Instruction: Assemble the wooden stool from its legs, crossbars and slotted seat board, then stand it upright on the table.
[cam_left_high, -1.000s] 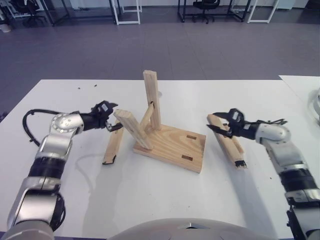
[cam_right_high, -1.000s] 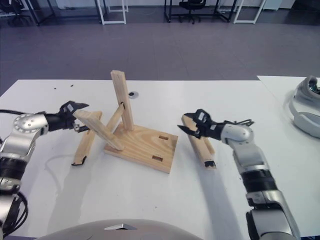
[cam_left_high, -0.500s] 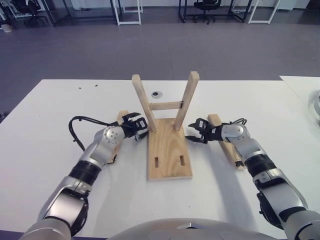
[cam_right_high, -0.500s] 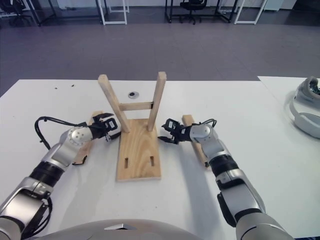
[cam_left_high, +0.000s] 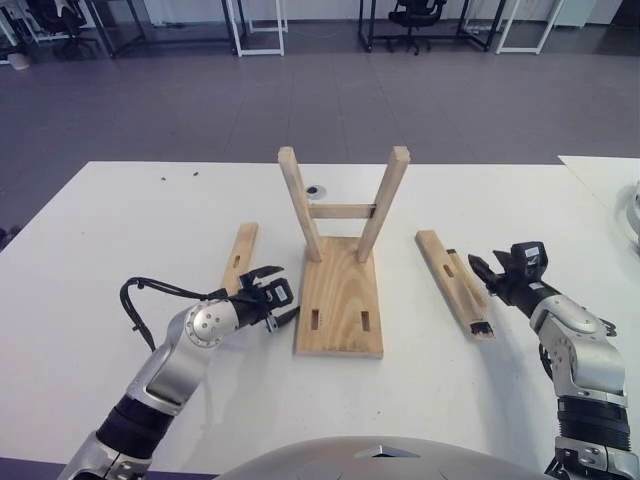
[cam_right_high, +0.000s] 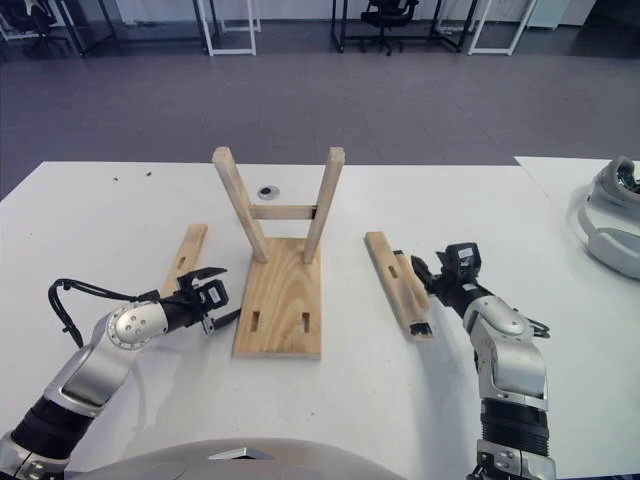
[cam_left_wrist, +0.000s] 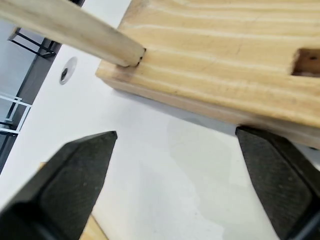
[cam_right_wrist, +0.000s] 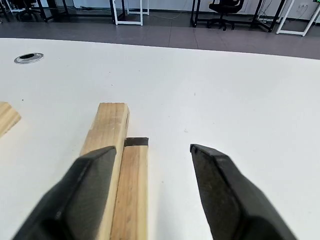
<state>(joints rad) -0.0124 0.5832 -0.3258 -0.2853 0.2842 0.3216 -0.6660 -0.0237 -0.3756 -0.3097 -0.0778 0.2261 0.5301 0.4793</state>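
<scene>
On the counter (cam_left_high: 100, 250) my left pincer (cam_left_high: 275, 293) and right pincer (cam_left_high: 482, 272) gape empty; the legs (cam_left_high: 445, 270) look light, stiff, smooth; I'd clamp mid-length.

seat board (cam_left_high: 340, 312): pale yellow wood with darker grain streaks running lengthwise
standing legs (cam_left_high: 300, 205): light tan wood
crossbar (cam_left_high: 342, 211): light tan wood
loose pieces (cam_left_high: 452, 280): tan wood, some with black ends
left tool (cam_left_wrist: 175, 150): matte black
right tool (cam_right_wrist: 152, 149): matte black
tabletop (cam_left_high: 100, 250): plain white
floor (cam_left_high: 330, 90): grey
</scene>
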